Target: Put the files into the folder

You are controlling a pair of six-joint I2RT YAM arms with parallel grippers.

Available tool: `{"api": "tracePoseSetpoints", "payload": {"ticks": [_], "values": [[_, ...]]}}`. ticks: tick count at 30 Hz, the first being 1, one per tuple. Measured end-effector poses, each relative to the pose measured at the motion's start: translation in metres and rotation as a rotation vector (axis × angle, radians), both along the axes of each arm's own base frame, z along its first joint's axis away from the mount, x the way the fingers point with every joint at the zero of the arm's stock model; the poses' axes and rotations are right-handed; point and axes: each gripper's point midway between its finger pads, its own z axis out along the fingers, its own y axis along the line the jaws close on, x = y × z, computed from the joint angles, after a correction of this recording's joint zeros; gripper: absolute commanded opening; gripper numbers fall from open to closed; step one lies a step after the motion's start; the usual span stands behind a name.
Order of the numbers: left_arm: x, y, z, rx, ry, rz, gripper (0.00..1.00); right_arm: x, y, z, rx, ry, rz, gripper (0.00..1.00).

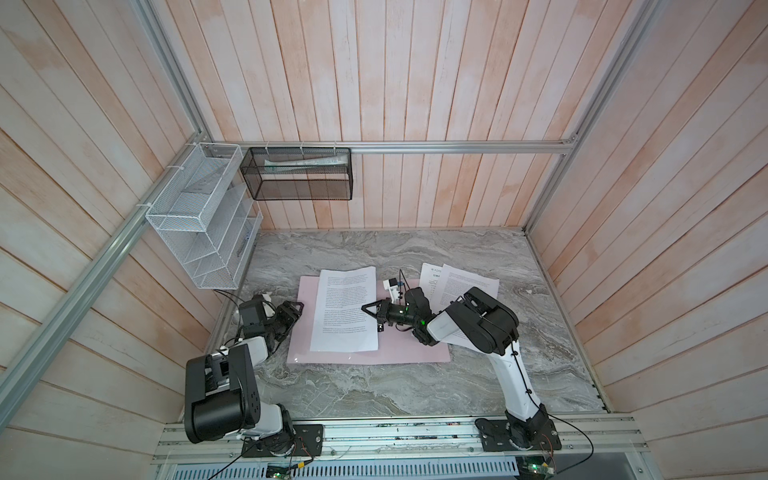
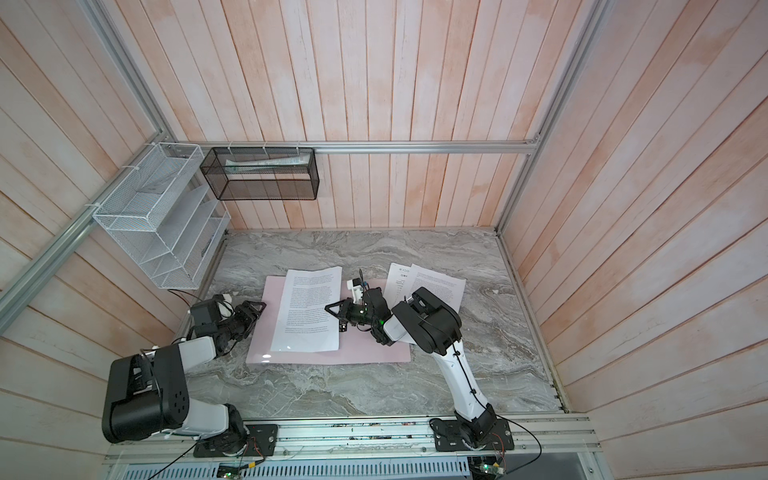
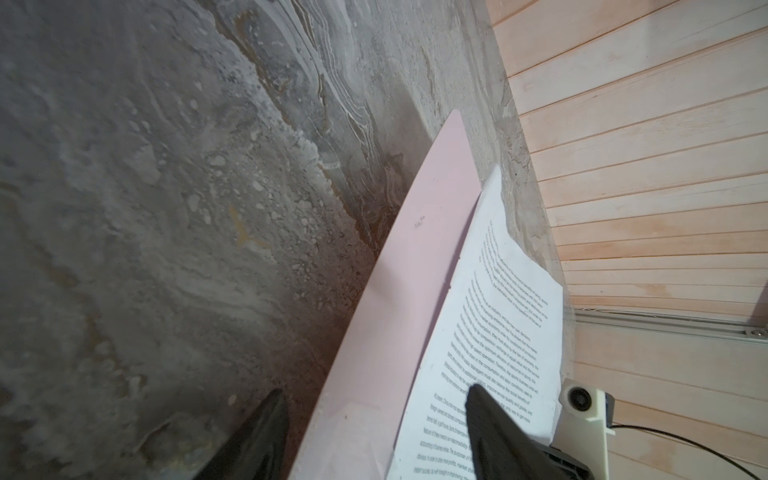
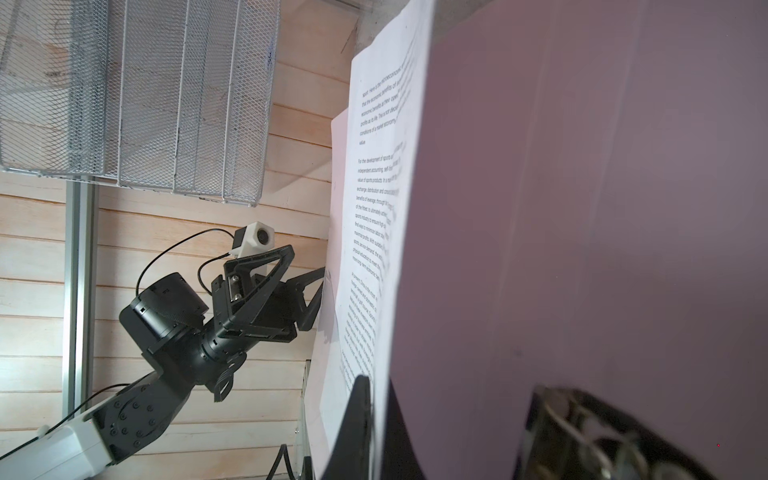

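Note:
The pink folder (image 1: 409,349) (image 2: 374,351) lies open and flat on the marble table. One printed file sheet (image 1: 345,309) (image 2: 309,307) rests on its left half. My right gripper (image 1: 366,309) (image 4: 376,401) is shut on that sheet's right edge (image 4: 374,187), with the folder's pink card (image 4: 582,208) and its silver clip (image 4: 582,430) beside it. My left gripper (image 1: 297,309) (image 3: 374,432) stands open at the folder's left edge. One finger is over the marble and the other at the pink edge, and it holds nothing. Two more files (image 1: 465,282) (image 2: 436,280) lie at the back right, partly under my right arm.
A white wire rack (image 1: 199,216) hangs on the left wall, close above my left arm. A black mesh basket (image 1: 299,174) with rolled paper hangs on the back rail. Wooden walls close in three sides of the table. An aluminium rail (image 1: 395,432) runs along the front.

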Motion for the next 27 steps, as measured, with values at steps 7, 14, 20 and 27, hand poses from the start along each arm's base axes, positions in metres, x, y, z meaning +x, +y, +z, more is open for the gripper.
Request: {"api": "tracePoseSetpoints", "payload": {"ticks": [7, 14, 20, 27], "values": [[0.001, -0.001, 0.0, -0.006, -0.003, 0.002, 0.7, 0.001, 0.005, -0.002, -0.002, 0.037, -0.016, 0.0], [0.002, -0.005, -0.002, -0.016, 0.0, -0.003, 0.69, 0.001, 0.011, -0.002, 0.0, 0.056, -0.015, 0.0], [0.006, -0.006, -0.001, -0.005, -0.012, 0.001, 0.69, -0.001, 0.014, -0.002, 0.003, 0.063, -0.016, 0.0], [0.008, -0.004, -0.002, 0.017, -0.013, 0.022, 0.69, -0.004, 0.019, -0.001, 0.003, 0.066, -0.021, 0.0]]}}
